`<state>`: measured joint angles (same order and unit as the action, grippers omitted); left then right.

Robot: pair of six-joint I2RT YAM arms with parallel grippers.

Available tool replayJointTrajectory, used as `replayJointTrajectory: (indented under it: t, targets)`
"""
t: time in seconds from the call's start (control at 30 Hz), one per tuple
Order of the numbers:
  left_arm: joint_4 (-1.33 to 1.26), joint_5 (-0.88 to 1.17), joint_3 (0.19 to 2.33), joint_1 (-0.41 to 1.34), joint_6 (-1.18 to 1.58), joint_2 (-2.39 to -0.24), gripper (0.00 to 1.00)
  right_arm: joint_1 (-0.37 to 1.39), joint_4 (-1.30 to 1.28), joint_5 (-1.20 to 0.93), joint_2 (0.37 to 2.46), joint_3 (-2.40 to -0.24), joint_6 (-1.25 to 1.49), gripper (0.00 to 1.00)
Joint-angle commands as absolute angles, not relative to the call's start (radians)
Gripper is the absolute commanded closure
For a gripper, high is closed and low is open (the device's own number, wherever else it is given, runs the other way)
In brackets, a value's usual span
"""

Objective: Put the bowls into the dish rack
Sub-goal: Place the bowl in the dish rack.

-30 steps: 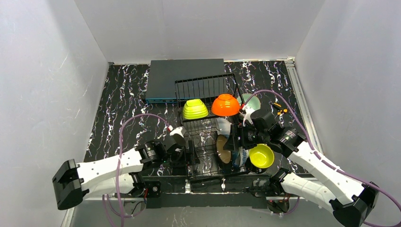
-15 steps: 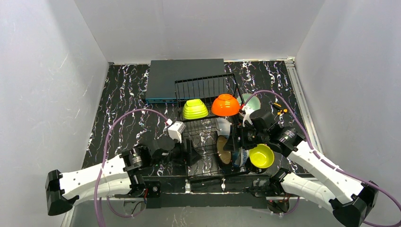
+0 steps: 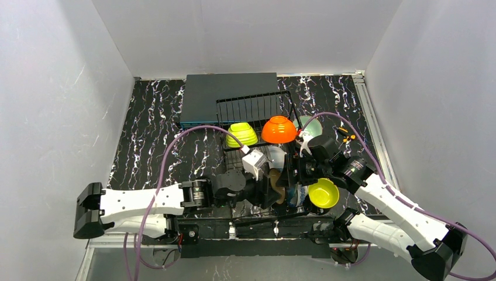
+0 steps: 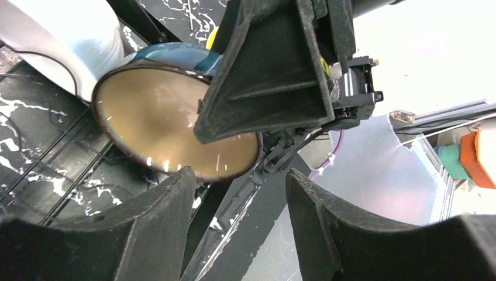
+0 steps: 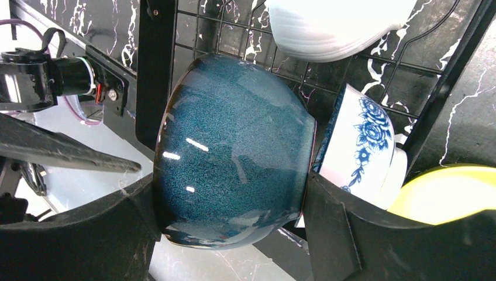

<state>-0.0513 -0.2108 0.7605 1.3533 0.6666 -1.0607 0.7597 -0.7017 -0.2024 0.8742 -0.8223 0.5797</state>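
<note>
In the right wrist view my right gripper (image 5: 231,187) is shut on a teal bowl (image 5: 234,146) held on edge above the black wire dish rack (image 3: 257,108). Its beige inside (image 4: 169,123) faces my left gripper (image 4: 240,175), which is open just below its rim with nothing between the fingers. A blue-white patterned bowl (image 5: 362,140) leans right behind the teal one, with a yellow bowl (image 3: 323,193) beside it and a white bowl (image 5: 333,23) farther in. On the rack's raised tier sit a lime green bowl (image 3: 241,134) and an orange bowl (image 3: 279,129); a mint bowl (image 3: 310,124) is on the table right of the rack.
A flat dark grey box (image 3: 228,93) lies behind the rack at the back of the marbled table. A small orange and yellow item (image 3: 346,137) lies right of the mint bowl. White walls close in three sides. Both arms crowd the rack's front.
My left arm has swung right from the rack's left side to its front, up to the teal bowl, and its jaws have narrowed. The right arm and its bowl have stayed put.
</note>
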Motion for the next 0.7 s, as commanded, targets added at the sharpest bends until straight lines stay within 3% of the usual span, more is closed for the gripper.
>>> replayJointTrajectory:
  t: [0.0, 0.17, 0.33, 0.4, 0.67]
  targets:
    - [-0.138, -0.300, 0.807, 1.379, 0.702, -1.120, 0.44, 0.762, -0.640, -0.206, 0.867, -0.882, 0.610, 0.99]
    - [-0.205, -0.298, 0.829, 1.409, 0.721, -1.192, 0.41, 0.763, -0.643, -0.201, 0.863, -0.882, 0.619, 0.99]
    - [-0.210, -0.364, 0.857, 1.442, 0.730, -1.253, 0.46, 0.763, -0.637, -0.205, 0.861, -0.876, 0.628, 0.99]
    - [-0.214, -0.397, 0.856, 1.445, 0.752, -1.271, 0.53, 0.762, -0.633, -0.208, 0.859, -0.874, 0.631, 0.99]
    - [-0.267, -0.409, 0.849, 1.446, 0.746, -1.304, 1.00, 0.762, -0.638, -0.206, 0.855, -0.877, 0.634, 0.99]
